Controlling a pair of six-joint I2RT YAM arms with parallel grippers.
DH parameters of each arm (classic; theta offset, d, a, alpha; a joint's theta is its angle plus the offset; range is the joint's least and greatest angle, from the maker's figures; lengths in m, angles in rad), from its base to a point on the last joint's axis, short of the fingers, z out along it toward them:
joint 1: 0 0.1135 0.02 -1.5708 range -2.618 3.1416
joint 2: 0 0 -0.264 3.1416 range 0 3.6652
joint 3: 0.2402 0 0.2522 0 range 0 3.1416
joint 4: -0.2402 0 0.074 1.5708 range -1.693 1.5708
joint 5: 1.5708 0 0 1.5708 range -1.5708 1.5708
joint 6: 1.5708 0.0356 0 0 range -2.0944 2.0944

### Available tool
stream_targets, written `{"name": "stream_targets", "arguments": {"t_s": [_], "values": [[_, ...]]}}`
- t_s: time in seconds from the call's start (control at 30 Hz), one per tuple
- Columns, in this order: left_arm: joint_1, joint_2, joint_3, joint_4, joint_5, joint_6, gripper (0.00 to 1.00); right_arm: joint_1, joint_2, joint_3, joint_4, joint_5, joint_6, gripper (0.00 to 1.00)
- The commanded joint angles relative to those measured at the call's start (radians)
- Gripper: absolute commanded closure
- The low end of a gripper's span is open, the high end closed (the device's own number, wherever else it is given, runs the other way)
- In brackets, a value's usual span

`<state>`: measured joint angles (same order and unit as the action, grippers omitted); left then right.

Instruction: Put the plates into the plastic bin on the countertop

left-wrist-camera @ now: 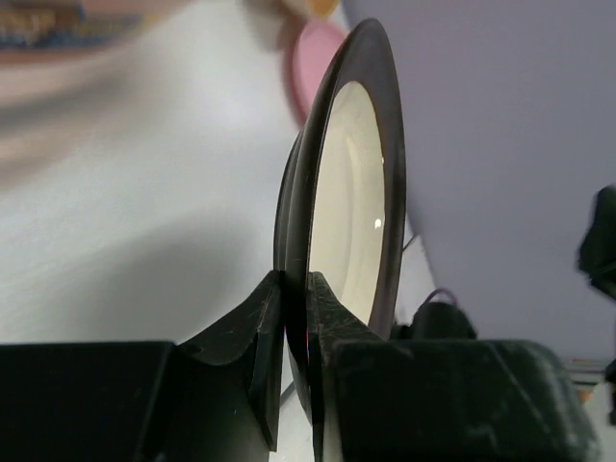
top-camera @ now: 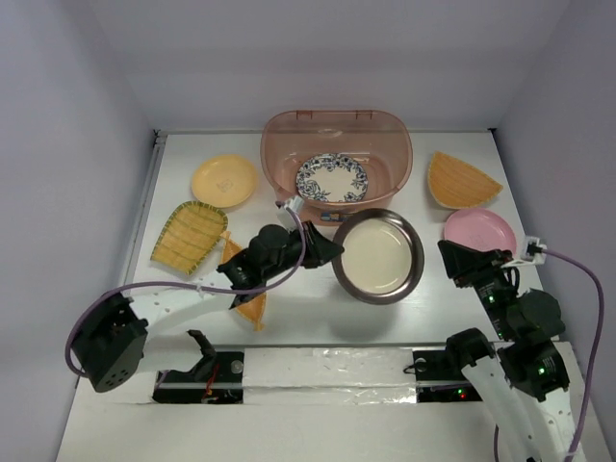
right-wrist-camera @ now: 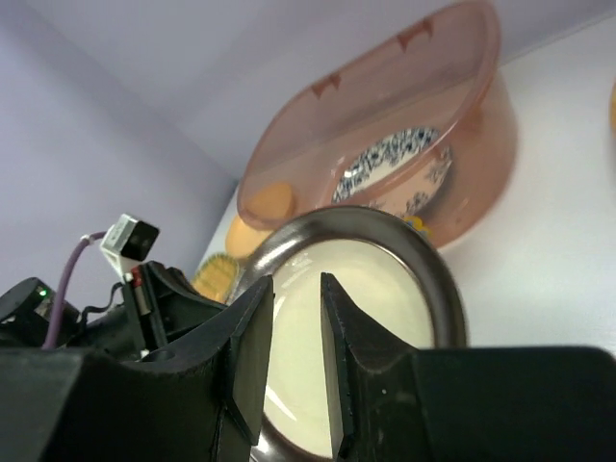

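At the centre of the countertop (top-camera: 404, 322), just in front of the plastic bin (top-camera: 385, 135), the left gripper (top-camera: 332, 252) has its fingers pressed onto the left rim of the brown-rimmed cream plate (top-camera: 377, 255). The left wrist view shows this edge-on: one finger (left-wrist-camera: 252, 337) on the outer face, the other on the cream face, with only the dark rim between them. The plate is outside the bin, its far edge close to the bin's front wall.

The right gripper (top-camera: 450, 252) sits just right of that plate without touching it. Its fingers (right-wrist-camera: 252, 332) stand slightly apart, with a narrow gap between them and nothing in it — the cream plate shows beyond.

Inside the bin lies the blue-floral plate (top-camera: 332, 178). The pink plate (top-camera: 479, 231) lies just behind the right gripper.

A small label (top-camera: 332, 218) marks the bin's front wall — its print is too small to read.
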<state>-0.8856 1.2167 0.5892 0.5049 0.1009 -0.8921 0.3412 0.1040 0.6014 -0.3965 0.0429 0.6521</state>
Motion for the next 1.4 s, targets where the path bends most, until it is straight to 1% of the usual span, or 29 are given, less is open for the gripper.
{"name": "stream_targets", "arguments": {"t_s": [0.0,0.03,0.13,0.17,0.23,0.27,0.3,0.33,0.43,0.47,0.5,0.53,0.7,0.73,0.9,1.2,1.37], "values": [[0.068,-0.109,0.153,0.155,0.057,-0.019,1.0,0.001,-0.049,0.025,-0.033,0.1,0.024,0.68],[0.107,-0.121,0.173,0.133,0.06,-0.015,1.0,0.001,-0.061,0.018,-0.034,0.098,0.027,0.68],[0.168,-0.129,0.247,0.106,0.059,0.013,1.0,0.001,-0.061,0.006,-0.044,0.095,0.034,0.68],[0.209,-0.128,0.264,0.1,0.051,0.021,1.0,0.001,-0.063,0.006,-0.044,0.091,0.029,0.68],[0.247,-0.106,0.314,0.116,0.042,0.039,1.0,0.001,-0.061,0.0,-0.042,0.087,0.021,0.68],[0.293,-0.089,0.364,0.097,0.034,0.044,1.0,0.001,-0.058,-0.005,-0.035,0.074,0.017,0.68],[0.316,-0.074,0.38,0.103,0.051,0.038,1.0,0.001,-0.052,-0.008,-0.028,0.063,0.015,0.68],[0.336,-0.037,0.399,0.128,0.057,0.039,1.0,0.001,-0.047,-0.011,-0.022,0.054,0.015,0.68],[0.404,0.036,0.504,0.096,0.045,0.067,1.0,0.001,-0.017,-0.015,-0.013,0.02,0.008,0.68],[0.418,0.093,0.532,0.074,0.042,0.077,1.0,0.001,-0.01,-0.017,-0.013,0.009,0.003,0.68],[0.442,0.124,0.602,0.051,0.04,0.087,1.0,0.001,-0.003,-0.018,-0.012,0.006,0.0,0.68],[0.453,0.186,0.635,0.037,0.051,0.094,1.0,0.001,0.0,-0.018,-0.008,0.003,-0.002,0.68],[0.487,0.352,0.809,-0.031,0.095,0.11,1.0,0.001,0.01,-0.019,0.008,-0.009,-0.011,0.68],[0.487,0.398,0.83,-0.048,0.1,0.113,1.0,0.001,0.013,-0.018,0.01,-0.008,-0.014,0.68],[0.496,0.507,0.923,-0.075,0.114,0.122,1.0,0.001,0.028,-0.023,0.018,-0.012,-0.02,0.68],[0.496,0.684,0.997,-0.111,0.12,0.122,1.0,0.001,0.043,-0.04,0.047,-0.023,-0.016,0.68],[0.496,0.756,1.008,-0.146,0.102,0.142,1.0,0.001,0.062,-0.037,0.064,-0.024,-0.014,0.68]]}}
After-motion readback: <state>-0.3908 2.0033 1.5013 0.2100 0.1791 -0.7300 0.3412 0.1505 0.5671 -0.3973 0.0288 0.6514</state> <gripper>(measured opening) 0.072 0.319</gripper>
